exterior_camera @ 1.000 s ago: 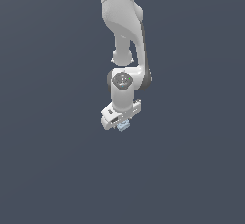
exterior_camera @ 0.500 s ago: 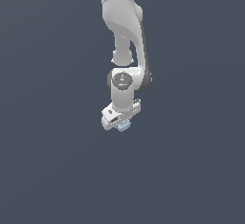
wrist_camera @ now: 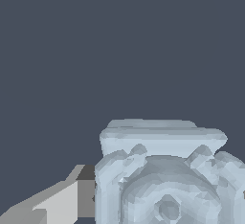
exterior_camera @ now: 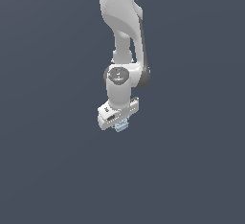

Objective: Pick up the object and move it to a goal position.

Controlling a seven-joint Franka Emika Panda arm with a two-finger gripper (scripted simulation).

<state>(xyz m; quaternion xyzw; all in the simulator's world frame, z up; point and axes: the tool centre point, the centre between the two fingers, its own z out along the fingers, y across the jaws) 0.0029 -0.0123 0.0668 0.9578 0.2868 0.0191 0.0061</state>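
Looking from one second ago to now, things have moved only a little; the white robot arm [exterior_camera: 120, 22] hangs slightly further left, and the white gripper [exterior_camera: 119, 122] at its end sits at the same height and the same slant as before; the small pale blue-grey lumpy block [exterior_camera: 121, 126] still peeks out just under the gripper, no higher and no lower than it was. In the wrist view the lumpy block [wrist_camera: 162, 175] is very big and very close, with bumps and ridges all over it, and one grey finger [wrist_camera: 52, 204] of the gripper sits right beside it, touching its side; the other finger is out of the picture. So the gripper looks closed on the block, squeezing it from both sides, though only one side shows. The dark grey background around the block is plain, so it is hard to tell if the block is lifted or resting; no goal mark shows anywhere. My guess is that the grab is done and the arm has started to move with the block; the carrying part has just begun; if the squeeze is weak, the bumpy block could slip.
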